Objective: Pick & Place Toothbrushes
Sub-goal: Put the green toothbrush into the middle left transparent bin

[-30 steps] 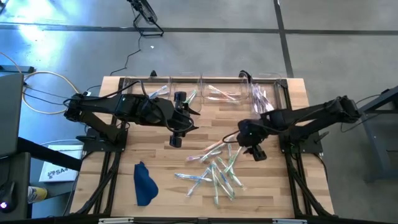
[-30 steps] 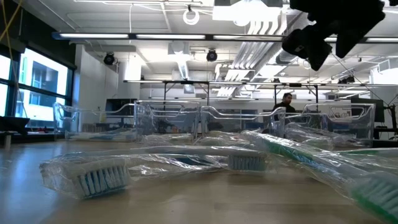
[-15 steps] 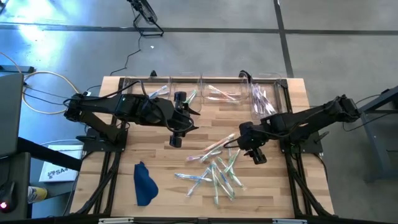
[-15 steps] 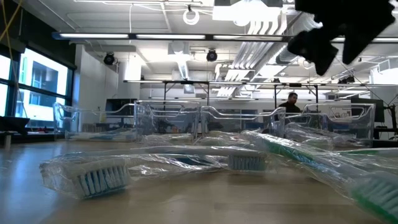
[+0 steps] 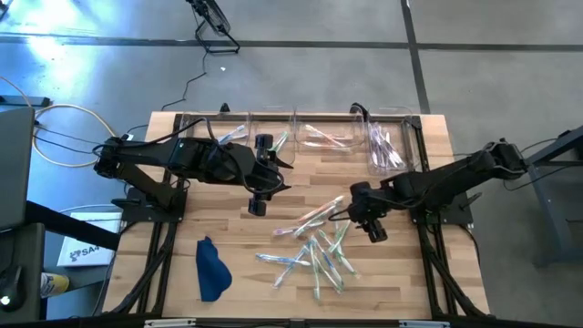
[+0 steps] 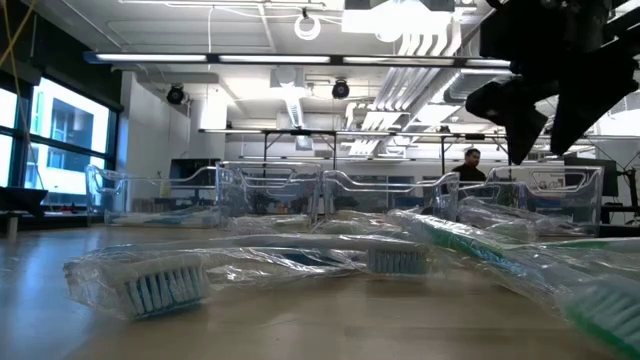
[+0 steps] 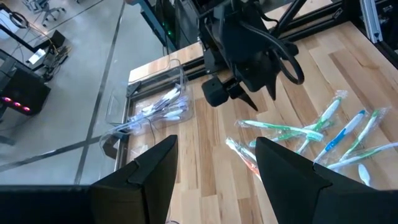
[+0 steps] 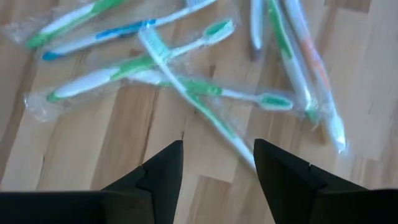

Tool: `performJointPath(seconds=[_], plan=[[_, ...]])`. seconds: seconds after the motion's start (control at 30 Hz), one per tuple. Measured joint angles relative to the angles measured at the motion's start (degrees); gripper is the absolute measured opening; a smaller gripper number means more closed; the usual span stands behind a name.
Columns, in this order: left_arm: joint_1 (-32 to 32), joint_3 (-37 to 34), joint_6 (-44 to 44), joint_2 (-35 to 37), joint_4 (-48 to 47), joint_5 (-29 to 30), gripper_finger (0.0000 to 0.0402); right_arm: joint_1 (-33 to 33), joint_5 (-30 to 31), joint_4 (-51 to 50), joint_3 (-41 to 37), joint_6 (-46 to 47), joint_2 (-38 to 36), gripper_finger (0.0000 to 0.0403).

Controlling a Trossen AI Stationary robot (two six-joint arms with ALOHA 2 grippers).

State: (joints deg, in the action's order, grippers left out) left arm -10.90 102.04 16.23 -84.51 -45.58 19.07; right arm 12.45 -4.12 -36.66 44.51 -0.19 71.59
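Several wrapped toothbrushes [image 5: 314, 246] with green, blue and pink handles lie in a loose pile on the wooden table, right of centre. They fill the foreground of the low view [image 6: 250, 262]. My right gripper [image 5: 353, 215] hangs open just above the pile's far right part, pointing steeply down; in its wrist view [image 8: 217, 171] green-handled brushes [image 8: 186, 87] lie ahead of the fingers. It shows dark at the upper right of the low view [image 6: 545, 100]. My left gripper [image 5: 271, 187] waits open, high over the table's middle [image 7: 217, 168], with nothing between its fingers.
A row of clear plastic bins [image 5: 301, 132] with a few toothbrushes in them stands along the far edge. A dark blue cloth [image 5: 211, 269] lies at the near left. Bare wood lies between the cloth and the pile.
My right gripper has come down toward the toothbrush pile, tipping a little; its fingers stay open. The toothbrushes lie as before.
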Motion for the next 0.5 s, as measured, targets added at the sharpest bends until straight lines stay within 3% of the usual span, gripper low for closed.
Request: performJointPath(seconds=[0.2, 0.5], plan=[[0.00, -0.01, 0.00, 0.00, -0.01, 0.00, 0.0209, 0.01, -0.32, 3.37, -2.33, 0.31, 2.29, 0.0190], [0.00, -0.02, -0.01, 0.00, -0.02, 0.15, 0.0209, 0.33, 1.40, 10.30, -2.40, -0.07, 11.81, 0.0190]])
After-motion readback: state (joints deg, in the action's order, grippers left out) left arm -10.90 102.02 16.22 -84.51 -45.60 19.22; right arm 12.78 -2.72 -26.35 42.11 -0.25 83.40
